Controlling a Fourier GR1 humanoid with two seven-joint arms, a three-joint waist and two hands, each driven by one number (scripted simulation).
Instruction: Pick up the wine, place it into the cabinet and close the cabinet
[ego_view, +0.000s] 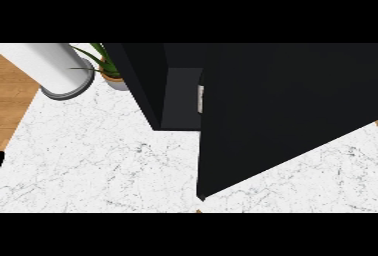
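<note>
A black cabinet (140, 75) stands on the white marble counter (96, 165). Its door (288, 110) is swung out toward me and covers most of the right half of the view. Through the gap beside the door I see the dark grey inside (179, 97). A small pale sliver (201, 98) shows at the door's edge inside the cabinet; whether it is the wine I cannot tell, the door hides the rest. A tiny dark sliver at the left edge (1, 159) may be my left hand. My right hand does not show.
A white cylinder on a grey base (55, 65) stands at the back left. A small potted plant (109, 67) sits between it and the cabinet. Wooden floor (15, 95) lies beyond the counter's left edge.
</note>
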